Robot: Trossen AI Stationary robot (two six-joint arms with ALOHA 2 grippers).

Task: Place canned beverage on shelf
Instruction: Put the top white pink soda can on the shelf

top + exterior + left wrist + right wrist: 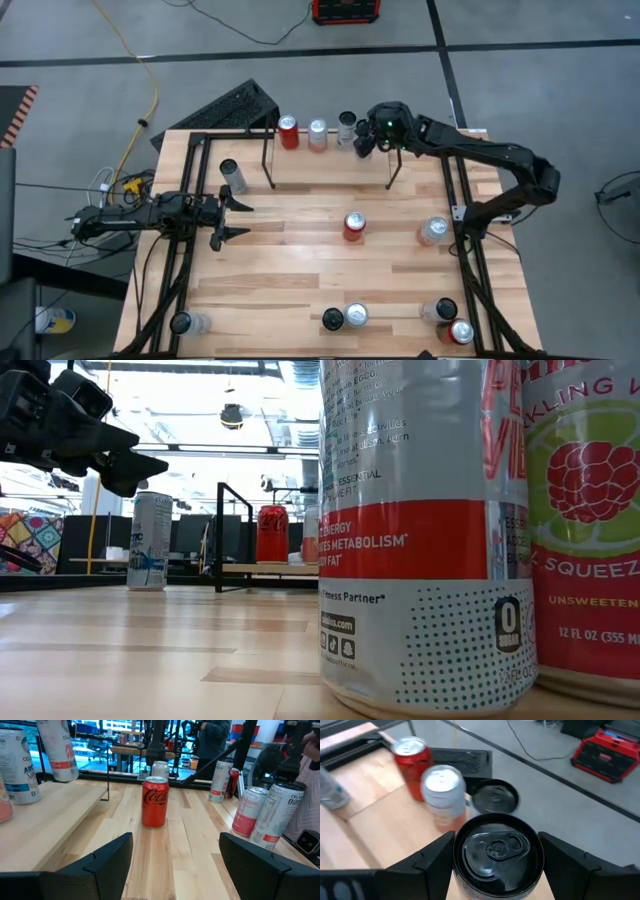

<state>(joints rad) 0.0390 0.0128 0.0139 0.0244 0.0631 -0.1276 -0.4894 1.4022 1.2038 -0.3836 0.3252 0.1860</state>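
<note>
We see the right pincer (360, 133) at the far edge of the wooden table (300, 270), over the shelf (330, 150). A black can (497, 851) sits right between its two dark fingers (427, 865). The fingers stand on both sides of the can, right against it. They press on it, so we can say the can is grasped.

Just beside the black can, on the side away from the right arm, stands a silver can (317, 133). Next past that one stand a pale can and a red can (288, 131). These three cans stand upright in a row on the shelf.

The left pincer (232, 219) is well away from the shelf, near the left side of the table. Its fingers are spread apart and nothing is in them. It hangs above the wood. Straight in front of it, out in the middle of the table, stands a red cola can (154, 802). The pincer does not touch that can. A pale can (233, 176) stands near the left pincer, between it and the shelf.

More cans stand along the near edge of the table, well apart from both pincers.
</note>
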